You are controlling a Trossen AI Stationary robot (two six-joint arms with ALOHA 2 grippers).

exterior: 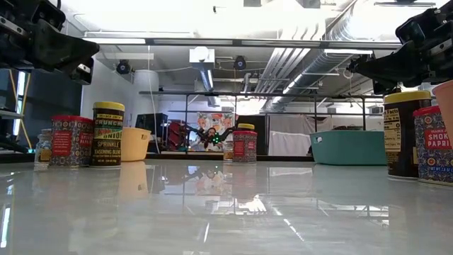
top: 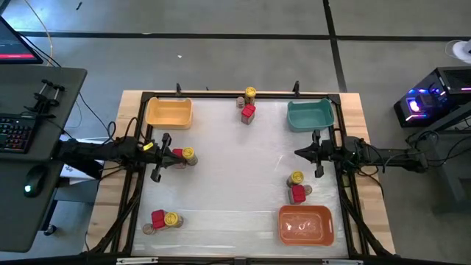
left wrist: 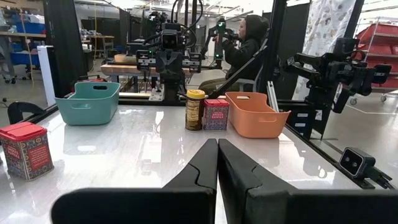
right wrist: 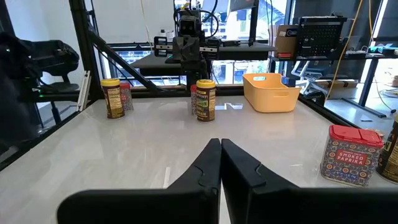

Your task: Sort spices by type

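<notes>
So both arms are parked over the white counter (top: 235,169), nothing grabbed. Left hand (top: 166,156) is pinched fully closed and empty, right next to a red tin and yellow-lidded jar (top: 189,155). Right hand (top: 300,153) is closed tight too, empty, just below the teal bin (top: 310,115). Spices sit in four little clusters: one between the yellow bin (top: 168,112) and the teal bin, with a smoked paprika tin (top: 248,113); one just above the orange bin (top: 305,224); one at the corner across from the orange bin.
</notes>
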